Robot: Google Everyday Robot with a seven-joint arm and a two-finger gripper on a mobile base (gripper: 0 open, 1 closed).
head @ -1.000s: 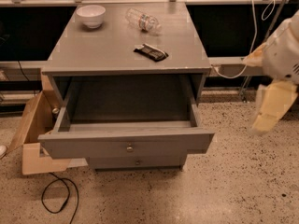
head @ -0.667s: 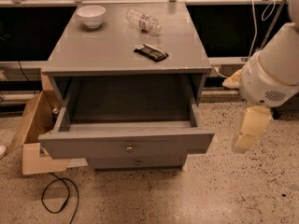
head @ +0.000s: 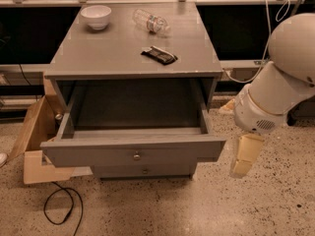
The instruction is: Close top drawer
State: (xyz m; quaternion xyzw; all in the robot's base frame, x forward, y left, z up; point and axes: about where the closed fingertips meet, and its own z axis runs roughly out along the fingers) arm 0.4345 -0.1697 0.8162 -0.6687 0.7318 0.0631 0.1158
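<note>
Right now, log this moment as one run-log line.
top drawer: open, nothing visible inside | gripper: low, right of drawer front, not touching | contact: none | status: not yet closed

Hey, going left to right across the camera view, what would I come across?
Bowl → bottle → claw, hanging low to the right of the open top drawer.

A: What lies on the flat grey wooden worktop (head: 113, 53)?
B: Far left, an upright round white bowl (head: 96, 16); far centre, a clear plastic bottle (head: 151, 21) on its side; nearer, right of centre, a dark flat wrapped bar (head: 159, 55). All stand apart.
A: And the end effector (head: 241, 167)?
B: Off the worktop, low beside its right edge.
</note>
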